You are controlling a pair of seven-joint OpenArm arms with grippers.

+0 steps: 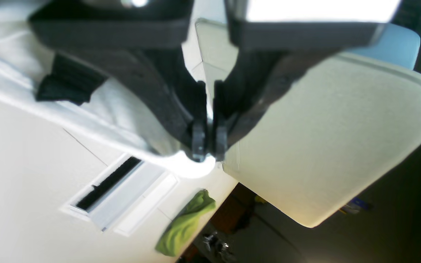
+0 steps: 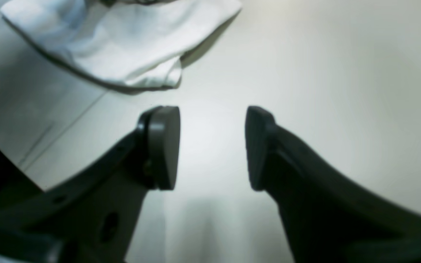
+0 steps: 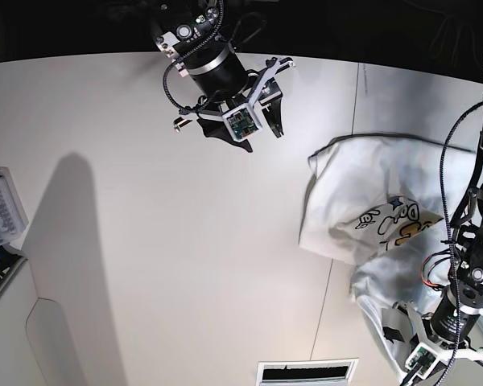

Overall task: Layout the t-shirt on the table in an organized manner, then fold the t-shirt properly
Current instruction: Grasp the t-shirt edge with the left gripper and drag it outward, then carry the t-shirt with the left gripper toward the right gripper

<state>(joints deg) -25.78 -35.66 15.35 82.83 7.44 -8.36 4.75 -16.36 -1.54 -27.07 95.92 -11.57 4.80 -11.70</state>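
The white t-shirt [image 3: 370, 217] lies crumpled at the right of the base frame on the worktop [image 3: 145, 265]. The left tool [image 1: 209, 144] pinches its edge; the right tool [image 2: 212, 146] gapes wide, holding nothing.

Black arms, white brackets, black cables, dark curved fingers [image 2: 163, 146]

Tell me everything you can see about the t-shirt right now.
The t-shirt is white, soft-looking cloth, crumpled in a loose heap, not spread flat, on the right side of the table in the base view. Part of its front print shows: blue, yellow and orange lettering. The left gripper is shut on a bunched fold of its near edge. The right gripper hangs open, apart from it, over bare tabletop.
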